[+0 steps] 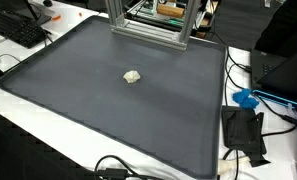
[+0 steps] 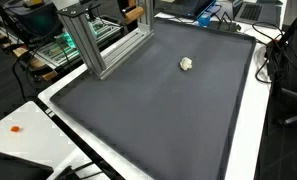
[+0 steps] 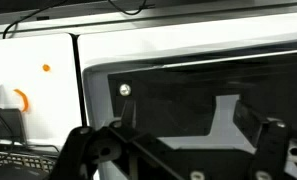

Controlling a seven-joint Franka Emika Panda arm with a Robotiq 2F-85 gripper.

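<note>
Holding nothing, with fingers spread wide along the bottom of the wrist view. Hovering high, well apart from the lump just left of that frame's centre; near mid-frame in both exterior views. Judged as pre-approach: any grasp would call for centring overhead, descending, closing narrow. Looks pale, crumpled, irregular. Lies on a dark, matte, rimmed mat over a smooth white tabletop, below a ribbed aluminium frame.
</note>
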